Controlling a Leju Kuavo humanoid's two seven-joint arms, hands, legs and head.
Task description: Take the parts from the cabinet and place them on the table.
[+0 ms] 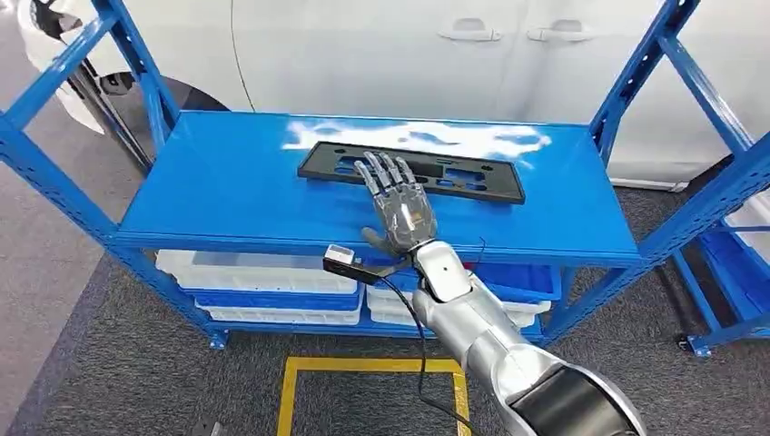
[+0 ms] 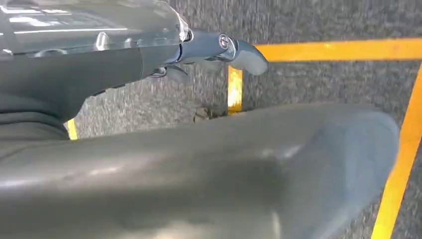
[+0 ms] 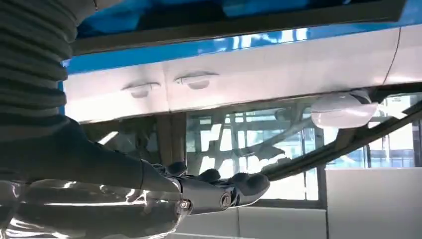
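Silver arm (image 1: pixel 481 327), black cable (image 1: pixel 420 341)

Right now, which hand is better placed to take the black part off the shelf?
Right. The right hand is open over the blue shelf, fingertips at the black slotted panel. The left hand hangs by the floor.

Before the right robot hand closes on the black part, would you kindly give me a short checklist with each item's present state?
1. Black part lies flat on the blue shelf: ok.
2. Right robot hand open, fingers spread: ok.
3. Its fingertips reach over the part's near edge: ok.
4. Fingers touching the part: cannot tell.
5. Shelf around the part free of other things: ok.
6. Left robot hand empty, low over the carpet: ok.
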